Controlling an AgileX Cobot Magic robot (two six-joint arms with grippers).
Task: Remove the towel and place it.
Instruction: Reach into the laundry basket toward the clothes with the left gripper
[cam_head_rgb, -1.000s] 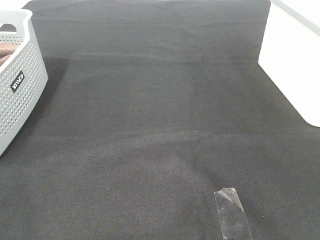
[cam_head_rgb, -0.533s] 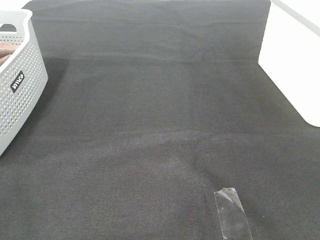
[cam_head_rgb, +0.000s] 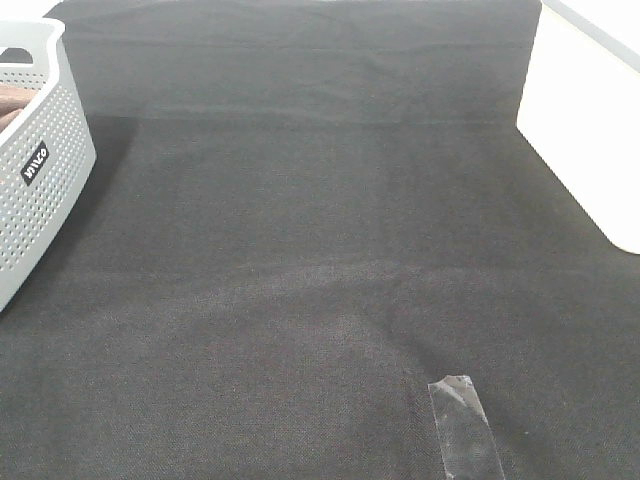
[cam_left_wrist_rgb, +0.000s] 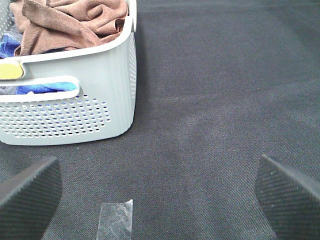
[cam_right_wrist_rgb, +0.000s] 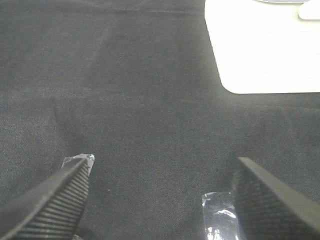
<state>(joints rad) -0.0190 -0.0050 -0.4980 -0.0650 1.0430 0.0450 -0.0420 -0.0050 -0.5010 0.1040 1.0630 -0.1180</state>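
- Nothing has moved since the earlier overhead frames; the basket (cam_head_rgb: 50, 130), the strip of clear tape (cam_head_rgb: 465, 425) and the dark cloth over the worktop (cam_head_rgb: 320, 250) lie just as they did.
- The towel (cam_left_wrist_rgb: 75, 22) is crumpled inside the white perforated basket at the far left of the worktop; it lies heaped over a blue cloth (cam_left_wrist_rgb: 10, 47), with something yellow (cam_left_wrist_rgb: 10, 70) just beside it at the rim; from overhead only a brown sliver of it shows over the wall.
- The left claw (cam_left_wrist_rgb: 159, 165) is released, jaws spread wide with nothing between them; it hangs over bare cloth, near the basket but apart from it.
- The right claw (cam_right_wrist_rgb: 164, 165) is likewise released and empty; it hangs over the near part of the worktop, above the tape, with a white surface (cam_right_wrist_rgb: 265, 45) beyond it to the far right.
- Neither claw shows in the overhead view.
- Progress, as I judge it: nothing is done yet; the towel is untouched in the basket.
- Left to do: reach into the basket, most likely with the left claw since it is nearer; grip the towel, lift it clear of the blue cloth, and lay it on the open worktop.
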